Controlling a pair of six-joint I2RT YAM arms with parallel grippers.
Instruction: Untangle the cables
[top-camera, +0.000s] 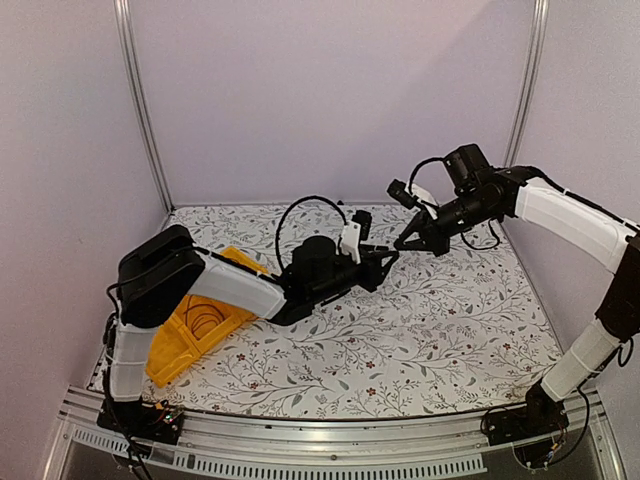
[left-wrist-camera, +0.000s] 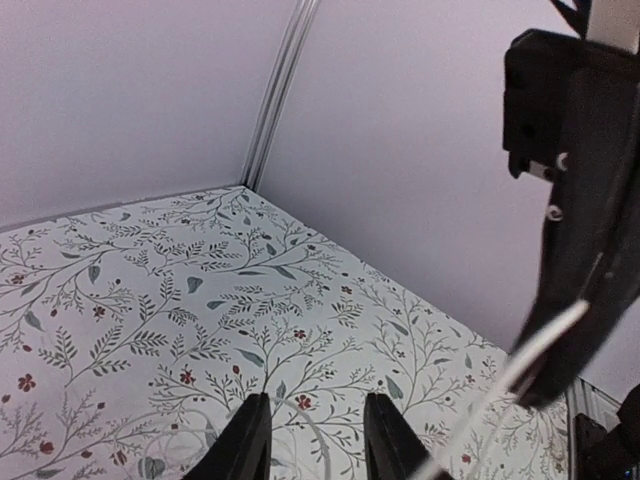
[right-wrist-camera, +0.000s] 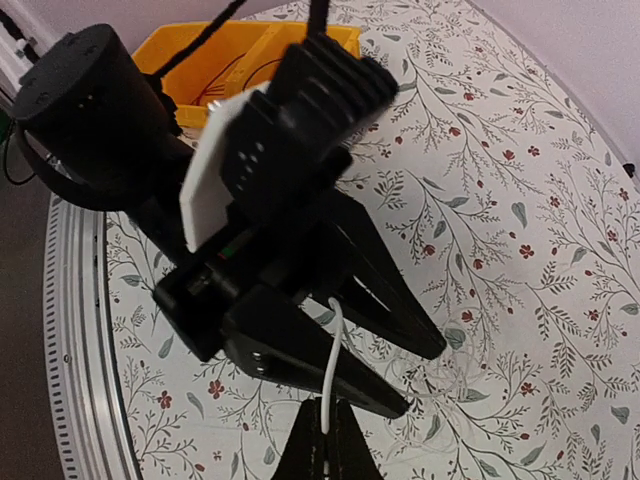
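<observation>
A short white cable (right-wrist-camera: 335, 350) runs up from my right gripper (right-wrist-camera: 325, 408), which is shut on its end, into the gap between the fingers of my left gripper (right-wrist-camera: 418, 380). The left jaws stand apart around it. Both grippers meet above the middle back of the table, left gripper (top-camera: 390, 257) and right gripper (top-camera: 404, 244) nearly tip to tip. A thin pale coil of cable (right-wrist-camera: 480, 365) hangs in the air below them. In the left wrist view the same pale coil (left-wrist-camera: 315, 430) shows between the left gripper's (left-wrist-camera: 315, 402) fingers, and the white cable (left-wrist-camera: 545, 340) hangs from the right gripper (left-wrist-camera: 545, 385).
A yellow bin (top-camera: 172, 352) sits at the left near the left arm's base, with a dark coil of cable (top-camera: 205, 318) inside; the bin (right-wrist-camera: 200, 45) also shows behind the left wrist. Walls close the table's back and sides. Thick black arm cables loop above the left wrist.
</observation>
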